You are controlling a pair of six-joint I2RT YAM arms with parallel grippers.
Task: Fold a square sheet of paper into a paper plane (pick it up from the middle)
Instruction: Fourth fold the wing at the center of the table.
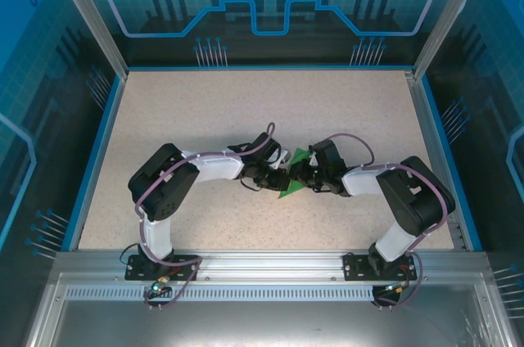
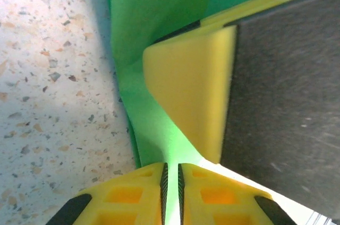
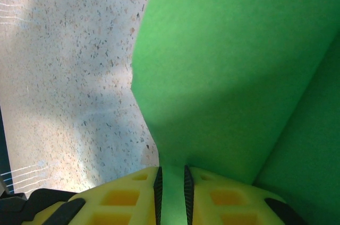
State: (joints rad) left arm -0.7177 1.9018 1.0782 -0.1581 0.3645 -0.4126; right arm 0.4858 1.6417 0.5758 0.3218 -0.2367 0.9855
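The bright green sheet of paper (image 1: 287, 189) is held just above the middle of the table, creased and partly folded, between both grippers. From the left, my left gripper (image 1: 276, 173) is shut on a thin fold of the paper (image 2: 154, 34), pinched between its jaws (image 2: 171, 182). Facing it from the right, my right gripper (image 1: 304, 173) is shut on another fold of the paper (image 3: 228, 66) that fills its jaws (image 3: 172, 193). One yellow right finger (image 2: 191, 92) sits very close to the left jaws. The grippers hide most of the sheet, so I cannot tell whether it has a paper plane's shape.
The speckled beige table (image 1: 246, 110) stretches out all round the grippers. A blue rim (image 1: 92, 159) borders it, and aluminium posts (image 1: 86, 11) with tinted panels stand at the sides and back. The two arm bases (image 1: 155, 265) are bolted at the near edge.
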